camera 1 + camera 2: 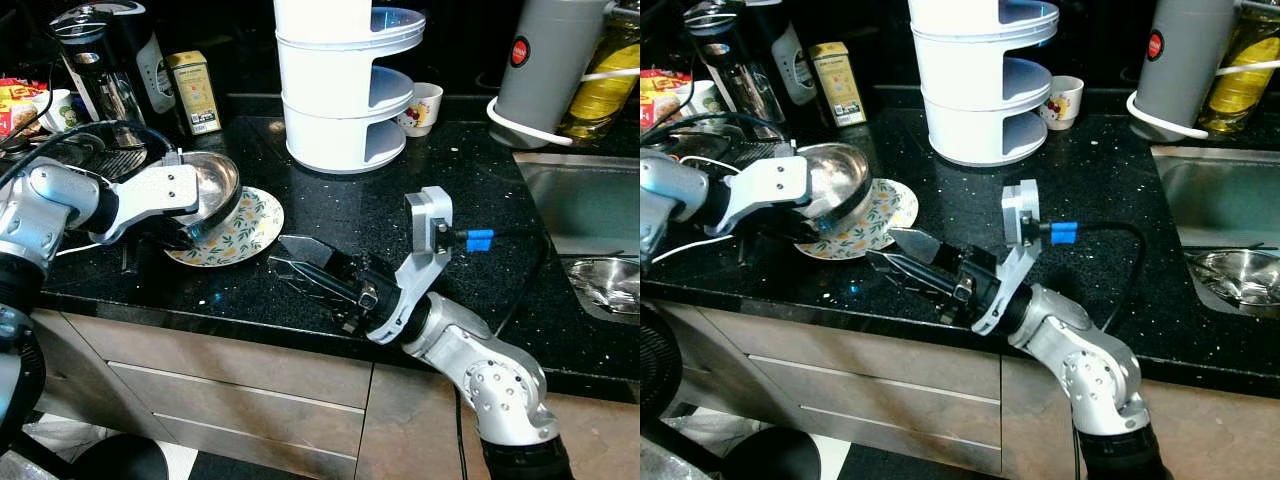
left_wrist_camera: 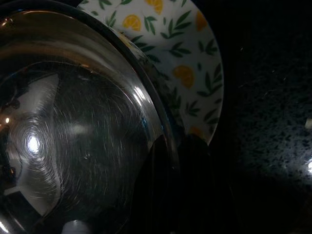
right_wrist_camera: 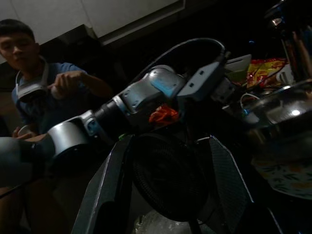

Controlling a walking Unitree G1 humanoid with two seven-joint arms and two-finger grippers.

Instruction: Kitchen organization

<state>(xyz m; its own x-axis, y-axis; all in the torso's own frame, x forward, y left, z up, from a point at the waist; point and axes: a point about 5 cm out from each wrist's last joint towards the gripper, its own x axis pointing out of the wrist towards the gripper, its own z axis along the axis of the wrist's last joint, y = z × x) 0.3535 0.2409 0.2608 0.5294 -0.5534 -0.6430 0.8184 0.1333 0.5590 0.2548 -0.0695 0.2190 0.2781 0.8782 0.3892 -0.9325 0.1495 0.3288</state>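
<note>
Lower centre, right gripper (image 1: 305,268) splayed wide, empty. Left gripper (image 1: 190,236) clamps steel bowl (image 1: 212,185); lift squarely off lemon-print plate (image 1: 245,228).

Quick count on the counter: 1 steel bowl (image 1: 213,183), 1 lemon-print plate (image 1: 245,228), 1 white 3-tier rack (image 1: 342,85), 2 small cups (image 1: 421,108), 1 yellow tin (image 1: 193,92), 1 grey jug (image 1: 552,62), 1 oil bottle (image 1: 604,82), 1 sink (image 1: 580,205), 1 person (image 3: 36,87), 2 grippers: left (image 1: 185,232), right (image 1: 300,262).
</note>
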